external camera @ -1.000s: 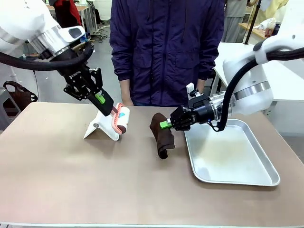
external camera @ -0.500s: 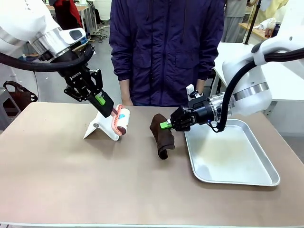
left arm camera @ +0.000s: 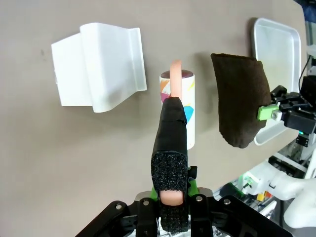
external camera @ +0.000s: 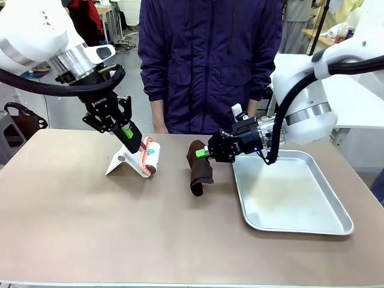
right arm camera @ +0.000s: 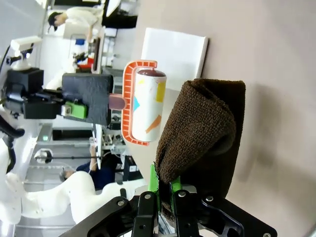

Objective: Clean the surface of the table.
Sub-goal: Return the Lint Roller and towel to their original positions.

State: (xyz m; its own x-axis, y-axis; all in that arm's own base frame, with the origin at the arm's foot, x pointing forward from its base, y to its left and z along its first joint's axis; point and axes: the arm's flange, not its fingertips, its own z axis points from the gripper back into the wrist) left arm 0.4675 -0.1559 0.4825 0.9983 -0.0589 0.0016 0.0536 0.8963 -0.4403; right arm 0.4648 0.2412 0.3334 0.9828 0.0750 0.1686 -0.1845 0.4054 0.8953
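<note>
— Left gripper (external camera: 133,135)?
— Clamped on lint roller (external camera: 149,157) handle, roller beside white stand (external camera: 127,165) on table (external camera: 90,228).
— Right gripper (external camera: 202,153)?
— Pinched on brown cloth (external camera: 198,170), hanging to tabletop, left of metal tray (external camera: 312,222).

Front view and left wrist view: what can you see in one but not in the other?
The front view alone has the person's purple jacket and the left pincer's arm from outside. The left wrist view alone looks down the left pincer, shut on the lint roller's handle. Both share the white stand, the brown cloth held by the right pincer, the tray and the table.
</note>
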